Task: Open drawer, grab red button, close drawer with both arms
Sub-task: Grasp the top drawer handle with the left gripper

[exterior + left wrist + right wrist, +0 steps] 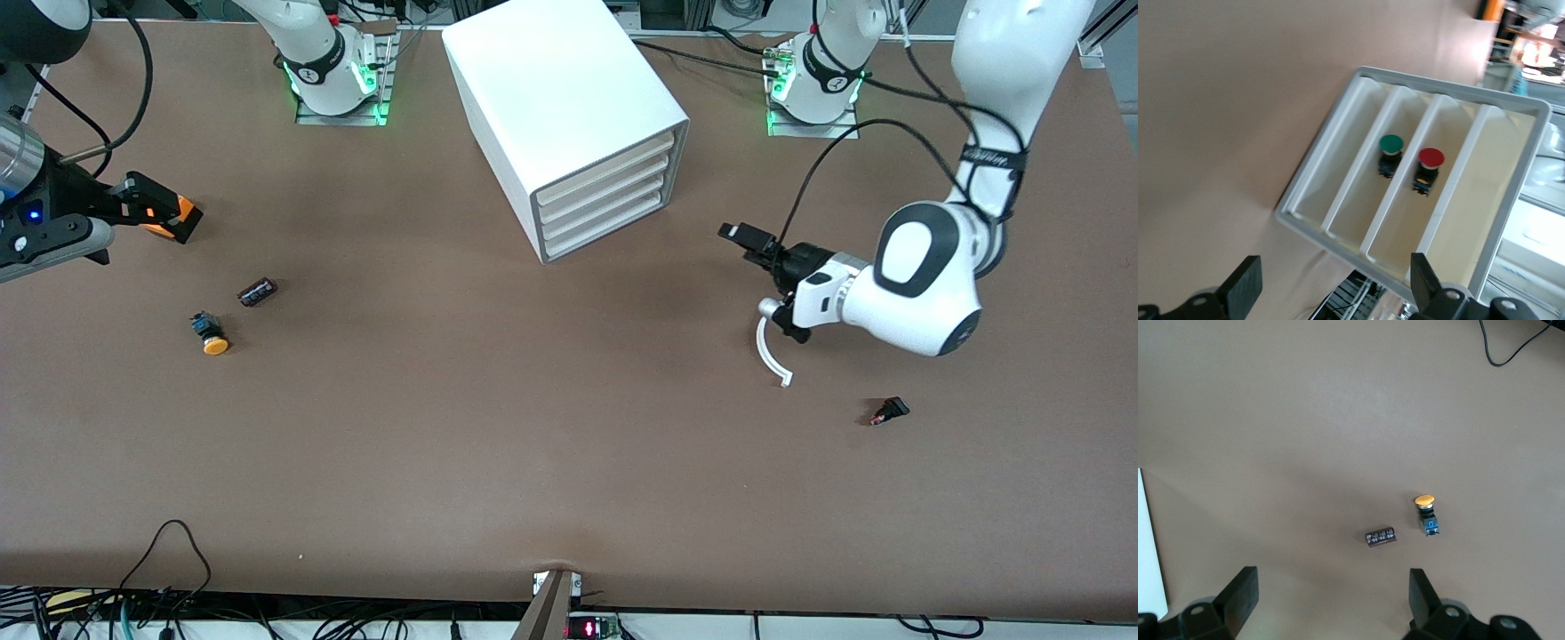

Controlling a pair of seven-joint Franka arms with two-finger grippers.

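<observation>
With all four fronts flush, nothing looks done yet: button (1430,160) sits inside its shut drawer (609,176), left end effector (769,284) gapes empty in front of cabinet (551,80), and right end effector (164,218) waits open and empty.

robotics lab: bench-mounted arms (329,62), trailing cables (169,551)

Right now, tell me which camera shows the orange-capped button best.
The right wrist view: the orange-capped button lies unobstructed, cap and body clear. The front view shows it from farther away; the left wrist view misses it.
</observation>
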